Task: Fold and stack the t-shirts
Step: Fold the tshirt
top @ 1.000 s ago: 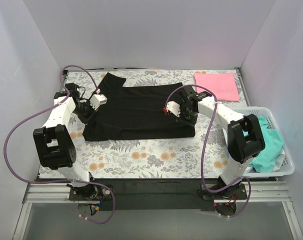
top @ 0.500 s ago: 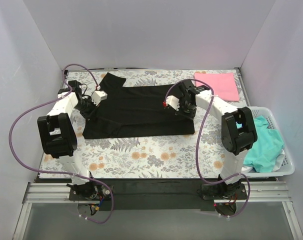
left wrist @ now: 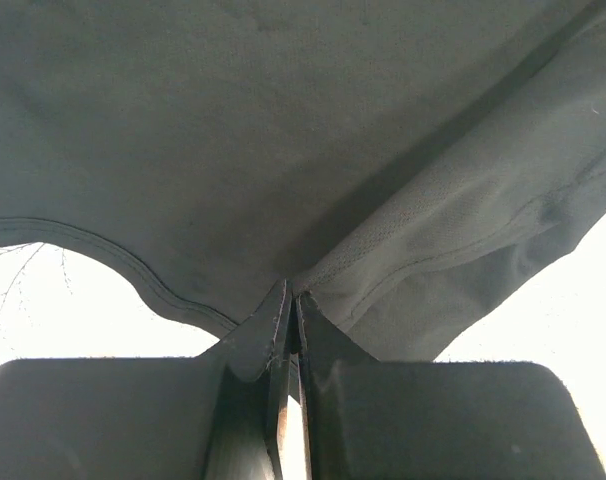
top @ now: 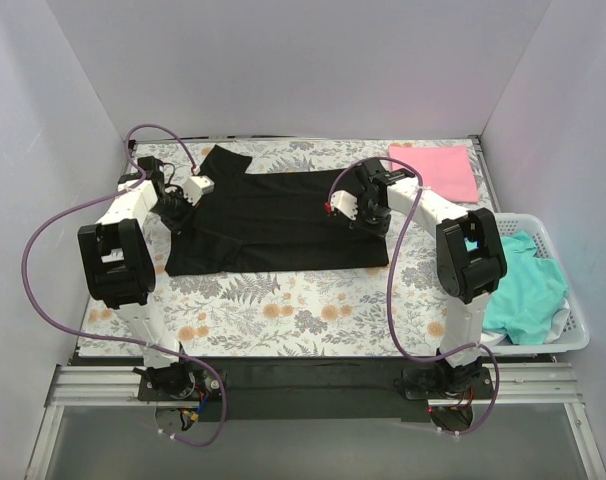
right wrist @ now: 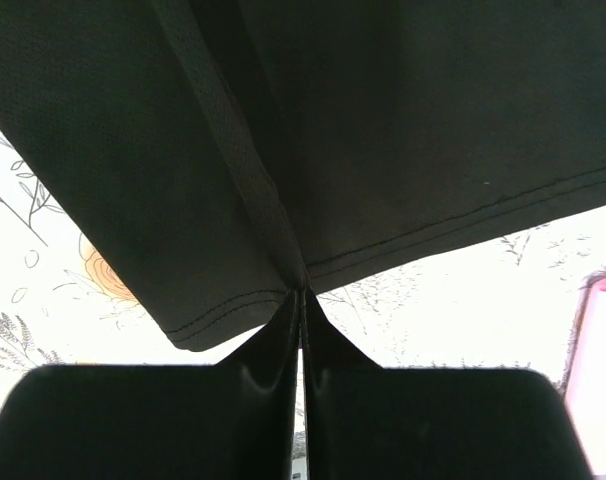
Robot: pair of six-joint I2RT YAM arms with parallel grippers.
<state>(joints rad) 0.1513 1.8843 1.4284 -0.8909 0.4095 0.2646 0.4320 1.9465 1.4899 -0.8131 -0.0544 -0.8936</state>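
The black t-shirt (top: 273, 220) lies spread across the floral cloth in the top view. My left gripper (top: 180, 208) is shut on its left edge; the left wrist view shows the black fabric (left wrist: 283, 150) pinched between the closed jaws (left wrist: 291, 300). My right gripper (top: 365, 212) is shut on the shirt's right edge; the right wrist view shows the hemmed fabric (right wrist: 383, 120) pinched at the jaw tips (right wrist: 303, 292). The pink t-shirt (top: 435, 170) lies folded at the back right. The teal t-shirt (top: 531, 290) sits in the basket.
The white lattice basket (top: 573, 335) stands at the right edge of the table. The floral table cloth (top: 283, 310) covers the table. White walls enclose the back and both sides. Purple cables loop off both arms.
Both grippers have moved toward the back of the table, pulling the black shirt's edges with them. The shirt's front edge has shifted back a little.
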